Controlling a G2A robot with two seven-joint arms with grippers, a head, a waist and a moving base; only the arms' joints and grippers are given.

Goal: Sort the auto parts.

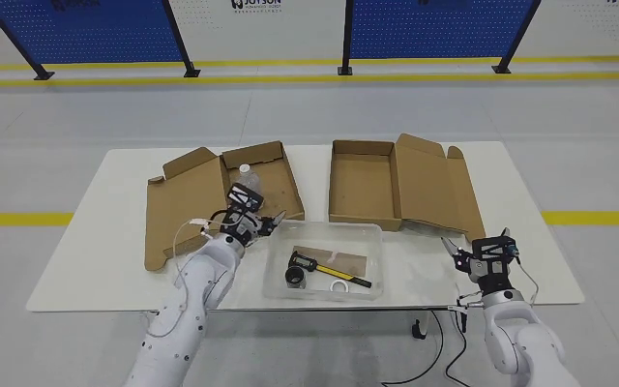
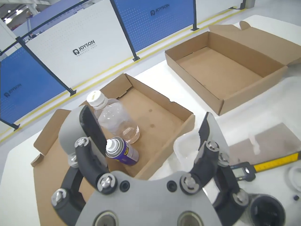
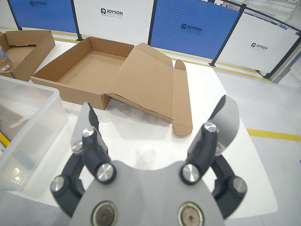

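The left jaws stood open and empty over the near wall of the left box [image 2: 164,142], which held a spray can [image 2: 122,151] and bottle [image 2: 115,118]. The right jaws hung open above bare bench [image 3: 207,83]. The arm seemed between picks. Next it likely needs to dip into the bin [image 1: 372,261] for the caliper [image 1: 329,271].

Left box [image 2: 164,139]: bottle [image 2: 115,118] and spray can [image 2: 122,150] crowd the lid-side part, close by the spread left gripper [image 2: 145,118]; remaining floor reachable from above
Right box [image 3: 70,90]: top open, walls all round, lid flat alongside
Clear bin [image 3: 40,118]: caliper [image 1: 329,272] and black ring [image 1: 296,277] lie inside
Right gripper [image 3: 156,109]: spread over bare table [image 3: 211,99]
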